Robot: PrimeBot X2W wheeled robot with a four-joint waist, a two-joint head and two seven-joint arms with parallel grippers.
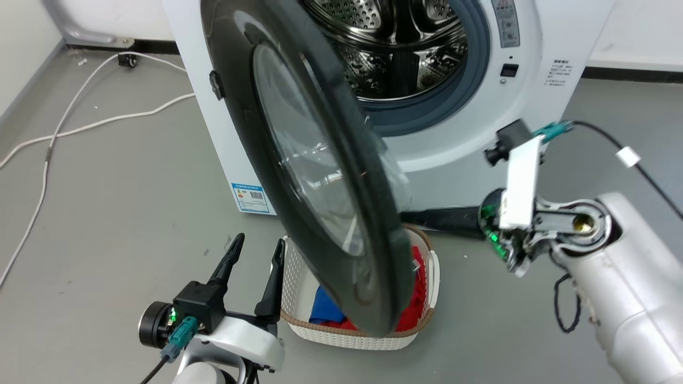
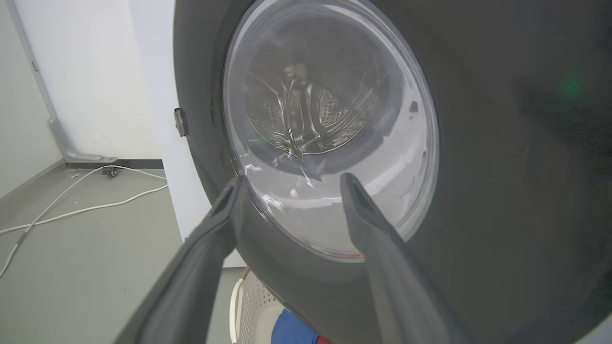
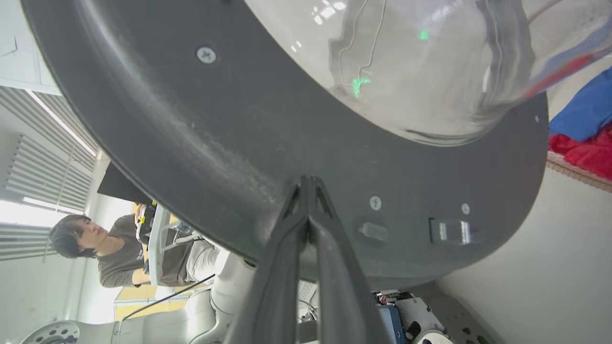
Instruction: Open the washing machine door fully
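The clenched right hand [image 3: 310,186] is pushing the half-open washing machine door [image 1: 320,176], likely needing a wider sweep; the left hand [image 1: 258,242] is hovering released.

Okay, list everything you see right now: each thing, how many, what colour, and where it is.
washing machine: one, white, on the floor ahead, steel drum exposed.
washing machine door: one, glossy black with a clear glass bowl, swung partly open above the basket.
laundry basket: one, white with a brown rim, on the floor under the door.
clothes: count unclear, red and blue, in the basket.
cables: count unclear, white, on the floor at left.
person: one, dark top, background of the right wrist view.
left gripper: one, dark, open, beside the basket.
right gripper: one, dark, shut, tips at the door's inner face.
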